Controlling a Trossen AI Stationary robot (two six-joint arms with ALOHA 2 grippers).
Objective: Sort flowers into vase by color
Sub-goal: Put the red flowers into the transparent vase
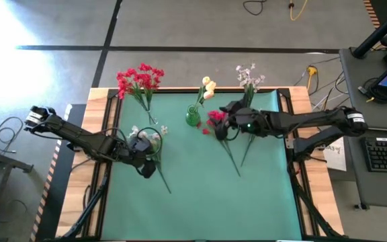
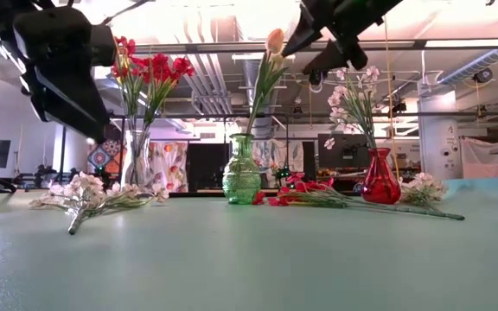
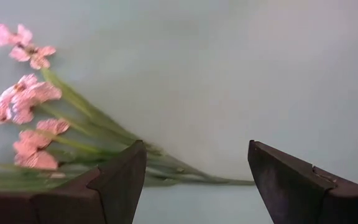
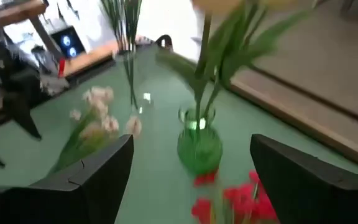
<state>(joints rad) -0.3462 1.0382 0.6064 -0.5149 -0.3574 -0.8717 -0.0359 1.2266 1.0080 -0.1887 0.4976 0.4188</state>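
While both arms hang above the green mat [image 1: 200, 195], loose flowers lie on it and three vases stand along its far edge.

Left gripper [image 3: 194, 177] hovers with fingers spread wide and empty over a pale pink spray [image 3: 27, 118] lying flat on the mat, its stems running between the fingertips; right gripper [image 4: 191, 177] hangs near the mat's middle, fingers likewise parted and holding nothing, high above a red flower [image 2: 305, 192] lying beside the green vase [image 2: 241, 170]; that vase holds cream-yellow buds [image 1: 207, 88]; a clear vase [image 2: 134, 160] at far left holds red blooms [image 1: 140, 78]; a red vase [image 2: 380, 177] at far right holds white-pink sprays [image 1: 248, 76]; another pale spray [image 2: 422, 190] lies near the red vase.
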